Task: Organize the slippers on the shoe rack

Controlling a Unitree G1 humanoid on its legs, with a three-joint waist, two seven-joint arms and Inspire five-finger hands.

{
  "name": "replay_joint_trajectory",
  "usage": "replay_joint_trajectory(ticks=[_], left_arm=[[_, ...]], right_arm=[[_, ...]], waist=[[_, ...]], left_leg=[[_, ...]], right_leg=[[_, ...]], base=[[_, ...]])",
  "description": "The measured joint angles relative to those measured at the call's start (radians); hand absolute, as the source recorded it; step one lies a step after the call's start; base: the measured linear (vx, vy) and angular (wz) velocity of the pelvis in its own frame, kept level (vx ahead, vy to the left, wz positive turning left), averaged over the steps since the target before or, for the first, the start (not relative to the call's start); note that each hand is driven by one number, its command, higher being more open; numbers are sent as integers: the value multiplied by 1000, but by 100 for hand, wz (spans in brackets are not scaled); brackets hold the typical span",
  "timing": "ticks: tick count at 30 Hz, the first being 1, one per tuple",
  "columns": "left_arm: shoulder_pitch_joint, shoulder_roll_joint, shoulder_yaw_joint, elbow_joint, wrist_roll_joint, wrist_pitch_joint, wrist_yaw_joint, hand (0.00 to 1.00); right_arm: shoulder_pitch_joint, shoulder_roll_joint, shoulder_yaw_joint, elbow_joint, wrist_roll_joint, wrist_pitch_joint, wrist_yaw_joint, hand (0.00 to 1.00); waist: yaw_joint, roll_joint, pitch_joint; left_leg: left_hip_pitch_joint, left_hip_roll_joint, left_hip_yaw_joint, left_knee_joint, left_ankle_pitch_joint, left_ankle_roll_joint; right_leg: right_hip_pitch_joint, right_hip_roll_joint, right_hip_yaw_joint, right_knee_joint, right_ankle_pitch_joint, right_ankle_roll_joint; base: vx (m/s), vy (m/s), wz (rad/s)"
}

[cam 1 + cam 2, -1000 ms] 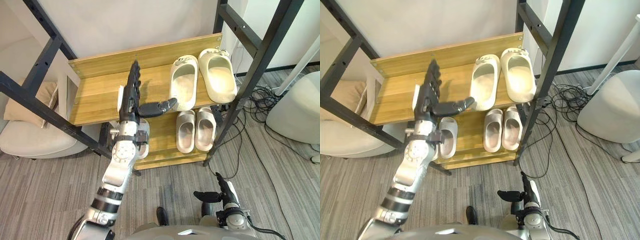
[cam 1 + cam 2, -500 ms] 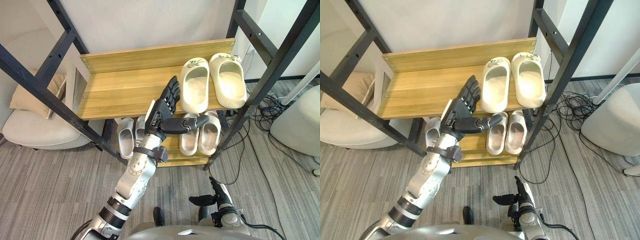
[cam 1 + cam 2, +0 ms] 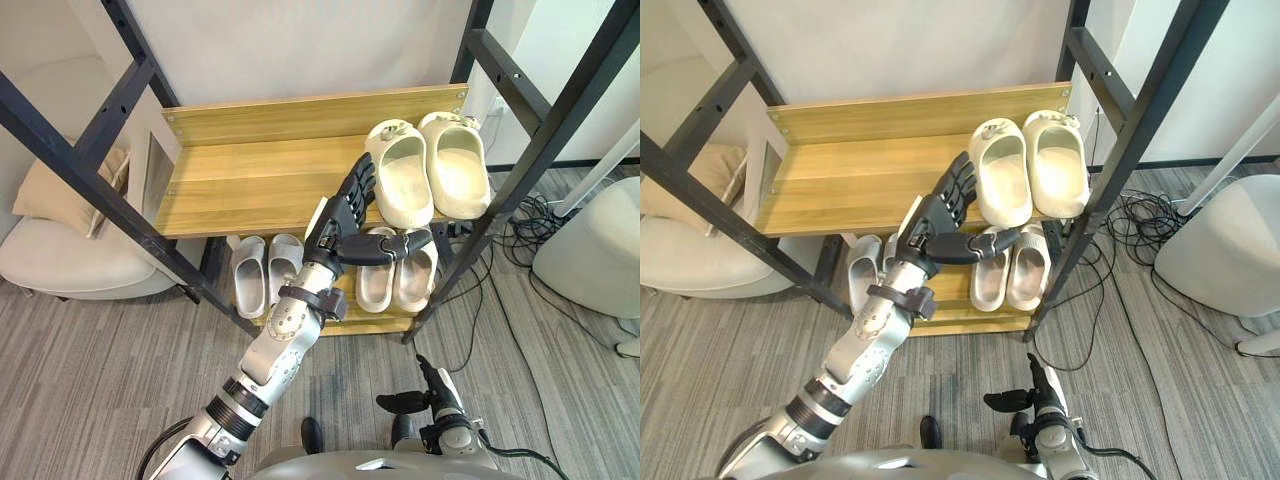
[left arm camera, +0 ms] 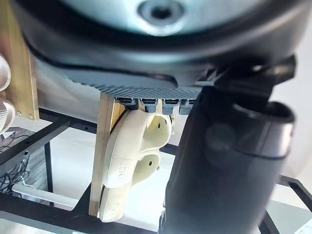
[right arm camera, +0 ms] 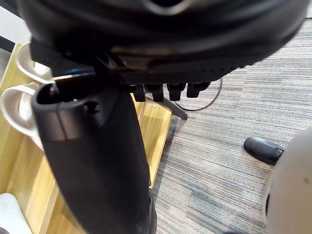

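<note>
Right hand (image 3: 437,398): low over the grey floor (image 3: 100,380), fingers loosely extended, nothing held.
Left hand (image 3: 340,225): raised before the shoe rack (image 3: 140,75), fingers straight, thumb spread sideways, nothing held. Its fingertips lay just beside the heel of the left cream slipper; contact could not be told.
Lower shelf (image 3: 375,322): pale grey slippers (image 3: 265,270) at left, beige slippers (image 3: 415,275) at right, partly behind the thumb.
Top shelf (image 3: 250,185): cream slippers (image 3: 405,190) side by side at the right end, toes toward the back board.
</note>
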Motion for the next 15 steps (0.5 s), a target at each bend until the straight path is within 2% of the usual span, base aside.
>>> replay_joint_trajectory(ticks=[10, 15], left_arm=[[-10, 9, 10, 15, 4, 1, 1, 100], [4, 17, 29, -3, 5, 20, -13, 100]], right_arm=[[-10, 3, -1, 19, 0, 1, -6, 100], [-30, 8, 0, 47, 0, 4, -6, 100]], waist=[[-4, -5, -3], [-3, -9, -4]], left_leg=[[2, 0, 2, 0, -2, -3], [2, 1, -3, 0, 1, 0]], right_leg=[[0, 0, 3, 0, 2, 2], [3, 0, -3, 0, 2, 2]], base=[[0, 0, 0], [0, 0, 1]])
